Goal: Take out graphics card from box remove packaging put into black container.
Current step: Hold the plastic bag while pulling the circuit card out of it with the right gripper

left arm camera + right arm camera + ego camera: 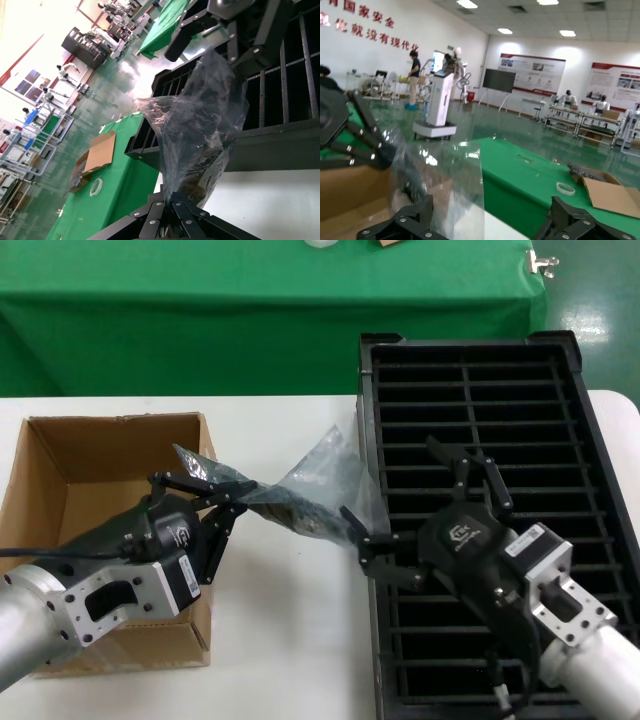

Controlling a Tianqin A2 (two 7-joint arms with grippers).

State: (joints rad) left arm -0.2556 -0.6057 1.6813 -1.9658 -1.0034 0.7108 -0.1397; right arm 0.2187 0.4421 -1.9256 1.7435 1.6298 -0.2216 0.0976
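Both arms fill the near edge of the head view. On the left, the left gripper [243, 496] reaches out over the middle of the box's right wall, its fingers pressed together on one corner of the packaging [318, 485]; the left wrist view shows the two fingertips [171, 207] meeting on the plastic [200, 125]. On the right, the right gripper [400, 495] hangs over the left column of the black container [560, 420] with its jaws spread wide, one finger [358, 527] at the far end of the bag and the other [440, 453] up over the tray's ribs. It grips nothing that can be seen.

Between the two grippers the packaging is lifted clear of the white table [290, 640], stretched with its long axis running left to right, from the pinched corner beside the box toward the tray's left wall. A loose peak of plastic stands up toward the far side. Inside the bag a dark flat shape, the graphics card [295, 512], lies along the same line, sagging toward the table; its bracket end cannot be made out.

The box sits open on the left of the table, flaps upright, its interior brown and bare where visible. Behind the table stretches a green cloth [200, 320].
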